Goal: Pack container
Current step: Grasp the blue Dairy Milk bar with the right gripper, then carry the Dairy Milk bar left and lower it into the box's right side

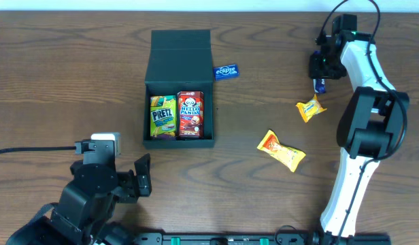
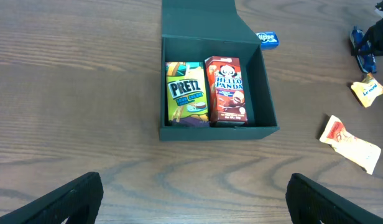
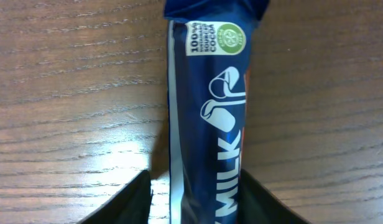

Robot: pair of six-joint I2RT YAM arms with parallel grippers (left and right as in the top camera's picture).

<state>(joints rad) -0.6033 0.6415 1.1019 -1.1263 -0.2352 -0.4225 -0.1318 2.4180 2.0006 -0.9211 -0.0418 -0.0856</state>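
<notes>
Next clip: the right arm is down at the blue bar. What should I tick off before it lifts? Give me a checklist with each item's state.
1. Blue chocolate bar sits between the fingers of the right gripper: ok, one finger on each side.
2. Grip firm on the bar: cannot tell; a sliver of table shows beside one finger.
3. Container lid open: ok.
4. Room in the container: ok; a bare strip shows beside the Hello Panda box, which stands next to the Pretz box.
5. Left gripper clear of the container: ok; it is open and apart from it.
</notes>
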